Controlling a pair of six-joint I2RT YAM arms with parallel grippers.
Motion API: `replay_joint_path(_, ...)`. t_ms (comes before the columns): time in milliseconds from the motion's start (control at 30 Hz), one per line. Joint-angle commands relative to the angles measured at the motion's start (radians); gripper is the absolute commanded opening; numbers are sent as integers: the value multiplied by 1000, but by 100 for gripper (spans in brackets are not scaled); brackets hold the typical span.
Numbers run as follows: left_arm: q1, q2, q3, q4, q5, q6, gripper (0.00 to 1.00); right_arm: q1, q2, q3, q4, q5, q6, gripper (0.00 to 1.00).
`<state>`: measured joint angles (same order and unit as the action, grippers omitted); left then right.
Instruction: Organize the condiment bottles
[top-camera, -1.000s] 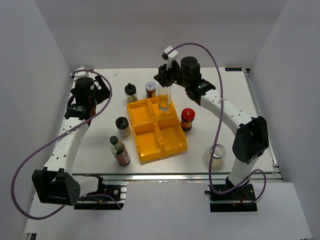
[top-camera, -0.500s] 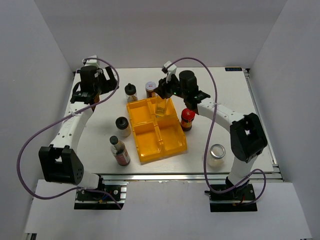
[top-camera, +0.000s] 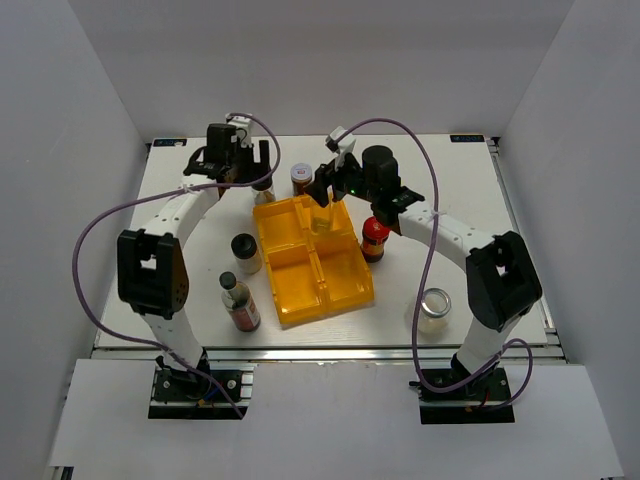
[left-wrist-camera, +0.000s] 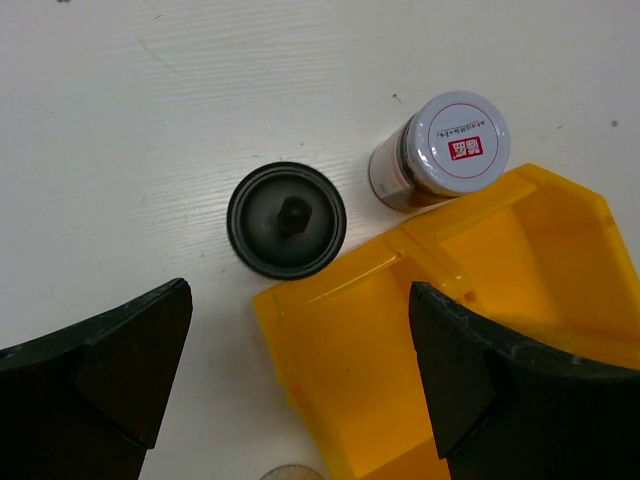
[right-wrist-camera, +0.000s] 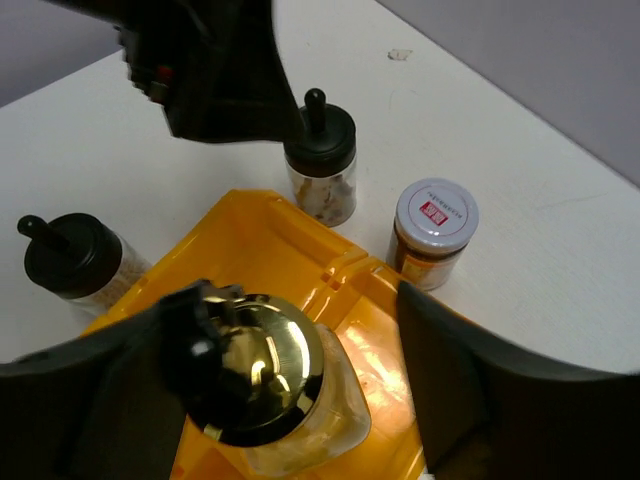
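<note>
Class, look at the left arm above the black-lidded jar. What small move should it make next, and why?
Probably lower the left gripper straight down around the black-lidded jar. Its fingers are open, and the jar stands on the table in line between them, just outside the yellow tray and not yet gripped.

Bright overhead light is washing the white bench (top-camera: 520, 250) evenly, throwing soft shadows; the gold-topped bottle (right-wrist-camera: 255, 370) is glaring (one sharp highlight), and the left gripper (left-wrist-camera: 300, 290) is showing blurred.

Between the right jaws, the gold-topped bottle (right-wrist-camera: 262, 375) is gleaming, its cap polished metal; the yellow tray (right-wrist-camera: 250, 240) below is shining glossy plastic.
</note>
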<state>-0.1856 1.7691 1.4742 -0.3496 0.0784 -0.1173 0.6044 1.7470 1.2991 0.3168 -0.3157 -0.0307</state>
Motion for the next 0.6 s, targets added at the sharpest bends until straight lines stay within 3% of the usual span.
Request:
replay_joint_path(0, -23, 71, 118, -52, -52, 74, 98, 3, -63, 3, 62, -22, 5, 83)
replay_joint_path(33, -26, 94, 136, -63, -61, 76, 98, 3, -66, 5, 64, -26, 5, 89)
replay_joint_path(267, -31, 239, 242, -124, -117, 68, 98, 3, -101, -1, 77, -56, 11, 89)
replay_joint_path(567, -32, 195, 216, -101, -108, 61, 98, 3, -153, -30, 71, -74, 6, 89)
